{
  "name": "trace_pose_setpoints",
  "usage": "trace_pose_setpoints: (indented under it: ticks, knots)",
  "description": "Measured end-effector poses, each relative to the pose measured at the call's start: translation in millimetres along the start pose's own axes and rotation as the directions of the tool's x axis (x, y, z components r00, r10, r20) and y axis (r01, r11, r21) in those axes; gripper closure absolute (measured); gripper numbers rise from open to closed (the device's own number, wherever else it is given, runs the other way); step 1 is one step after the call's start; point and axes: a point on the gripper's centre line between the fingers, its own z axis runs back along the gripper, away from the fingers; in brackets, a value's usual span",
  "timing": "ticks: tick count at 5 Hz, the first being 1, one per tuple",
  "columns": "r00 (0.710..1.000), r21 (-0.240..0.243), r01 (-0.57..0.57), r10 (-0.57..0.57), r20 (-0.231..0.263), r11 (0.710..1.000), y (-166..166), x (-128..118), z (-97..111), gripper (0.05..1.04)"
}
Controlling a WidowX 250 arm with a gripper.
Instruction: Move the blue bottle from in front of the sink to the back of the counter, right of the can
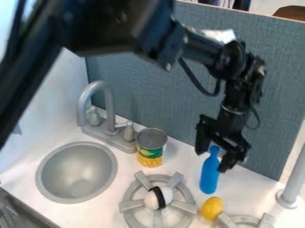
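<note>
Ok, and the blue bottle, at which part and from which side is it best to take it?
Probably by the neck, coming from above: the bottle looks upright, and its neck is slimmer than the body. The gripper hangs right there.

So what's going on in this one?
The robot arm's black gripper is down over the blue bottle-shaped thing, open around its narrow top; whether it touches is unclear. The blue thing stands on the counter, with a yellow thing near its base. A white thing with a black band sits on a burner.
</note>
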Motion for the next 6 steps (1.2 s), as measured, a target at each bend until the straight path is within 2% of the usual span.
trace_pose_setpoints:
  ticks: [1, 2, 3, 4, 5, 6]
  knots:
    - [0.999, 0.021, -0.038, 0.037, 0.025, 0.999, 13, -19, 14, 0.083]
    - [0.995, 0.060, -0.095, 0.097, -0.034, 0.994, 31, -45, 12, 0.083]
    - [0.982, 0.075, -0.161, 0.167, -0.086, 0.984, 54, -73, 7, 0.083]
    - [0.965, 0.077, -0.199, 0.209, -0.159, 0.977, 65, -96, -6, 0.083]
    - [0.975, 0.047, -0.144, 0.149, -0.164, 0.989, 65, -120, -16, 0.083]
    - [0.985, 0.002, -0.075, 0.074, -0.159, 0.997, 56, -133, -15, 0.083]
